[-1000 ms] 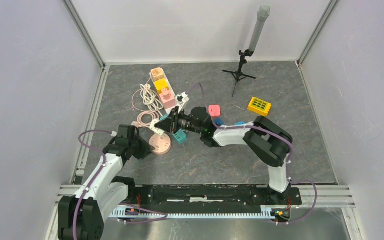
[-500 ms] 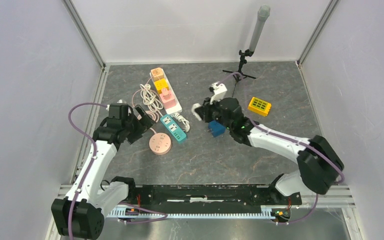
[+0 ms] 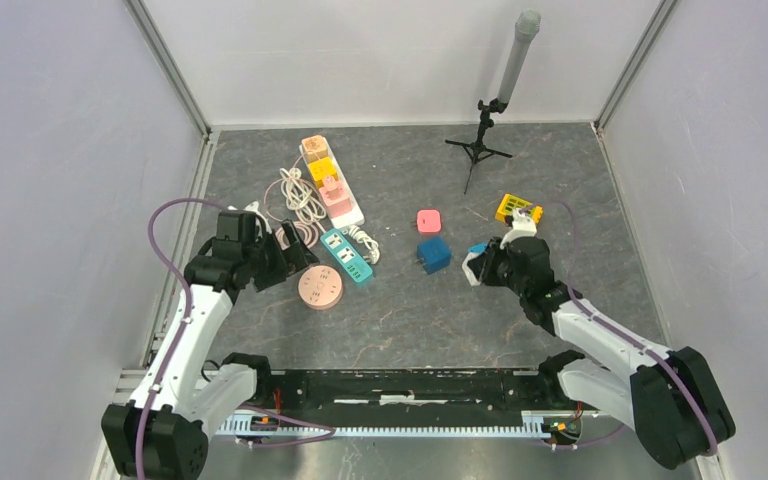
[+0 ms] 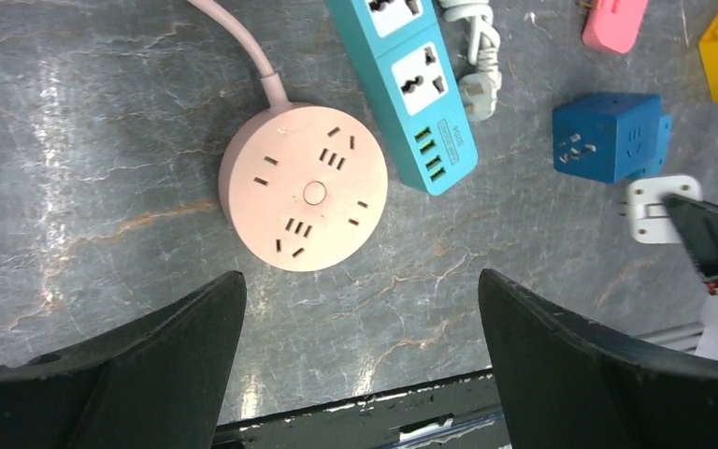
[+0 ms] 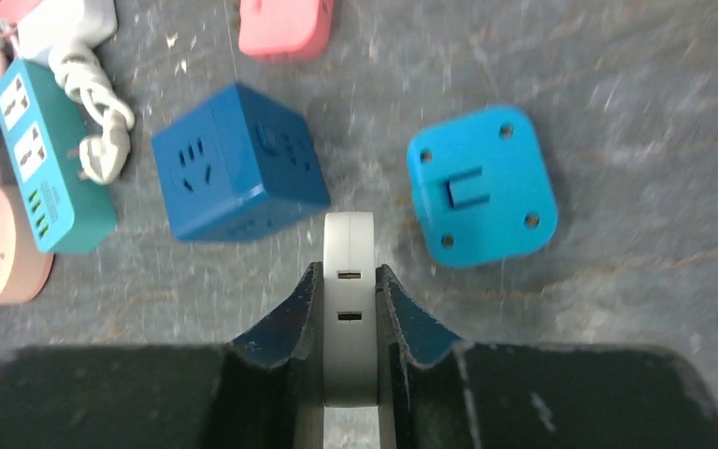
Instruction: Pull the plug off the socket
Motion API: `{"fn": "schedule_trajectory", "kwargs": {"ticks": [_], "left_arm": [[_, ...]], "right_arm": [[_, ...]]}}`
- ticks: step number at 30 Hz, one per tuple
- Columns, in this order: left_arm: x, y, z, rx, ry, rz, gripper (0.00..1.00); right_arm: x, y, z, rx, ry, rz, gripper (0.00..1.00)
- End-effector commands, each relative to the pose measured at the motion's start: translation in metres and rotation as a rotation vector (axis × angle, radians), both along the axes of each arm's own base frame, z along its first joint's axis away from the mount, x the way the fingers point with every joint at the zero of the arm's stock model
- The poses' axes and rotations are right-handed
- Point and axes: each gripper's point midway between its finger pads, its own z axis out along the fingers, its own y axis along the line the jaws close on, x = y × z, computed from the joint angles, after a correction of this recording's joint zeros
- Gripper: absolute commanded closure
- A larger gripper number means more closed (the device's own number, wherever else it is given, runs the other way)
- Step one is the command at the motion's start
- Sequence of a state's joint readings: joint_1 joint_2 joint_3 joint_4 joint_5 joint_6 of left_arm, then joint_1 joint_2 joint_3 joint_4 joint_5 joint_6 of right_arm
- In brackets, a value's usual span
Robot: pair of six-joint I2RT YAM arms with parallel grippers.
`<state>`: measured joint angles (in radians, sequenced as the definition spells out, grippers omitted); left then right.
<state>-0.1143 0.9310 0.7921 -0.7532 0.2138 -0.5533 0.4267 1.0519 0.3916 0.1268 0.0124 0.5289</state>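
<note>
The round pink socket [image 3: 319,288] lies flat on the table with its outlets bare [image 4: 303,188] and its pink cord running off to the back. My left gripper [image 3: 295,245] hovers over its back left side, open, with nothing between the jaws [image 4: 360,281]. The white plug [image 5: 349,238] is clear of the socket, far to the right, and my right gripper [image 3: 488,264] is shut on it [image 5: 349,273]. The plug [image 4: 659,208] also shows at the right edge of the left wrist view, off the table.
A teal power strip [image 3: 346,256] lies beside the socket, with a white-pink-yellow strip [image 3: 330,180] and coiled cable [image 3: 300,195] behind. A blue cube adapter [image 3: 433,254], pink adapter [image 3: 428,220], cyan adapter [image 5: 481,184] and yellow adapter [image 3: 517,208] lie mid-right. A tripod [image 3: 480,140] stands at the back.
My right gripper carried the white plug from the pink socket across to the right. My left gripper let go of the socket, opened wide and rose.
</note>
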Motion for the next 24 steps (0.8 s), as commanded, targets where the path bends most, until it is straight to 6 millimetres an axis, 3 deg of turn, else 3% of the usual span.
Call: {"fn": "schedule_trajectory", "kwargs": {"ticks": [1,10,13,17,24], "left_arm": [[-0.002,-0.011,0.007,-0.025,-0.069,-0.114,0.00],[-0.003,-0.013,0.008,-0.035,-0.086,-0.119,0.00],[-0.004,-0.012,0.010,-0.033,-0.099,-0.116,0.00],[-0.004,-0.011,0.013,-0.032,-0.114,-0.110,0.00],[-0.003,-0.010,0.013,-0.028,-0.117,-0.101,0.00]], "right_arm": [[-0.013,0.022,0.013,0.225,-0.018,0.045,1.00],[-0.042,0.007,-0.028,0.299,0.102,-0.050,0.97],[-0.047,-0.003,-0.039,0.276,0.126,-0.098,0.88],[-0.052,-0.017,-0.053,0.222,0.160,-0.161,0.58],[-0.050,-0.045,-0.059,0.100,0.144,-0.260,0.44]]}}
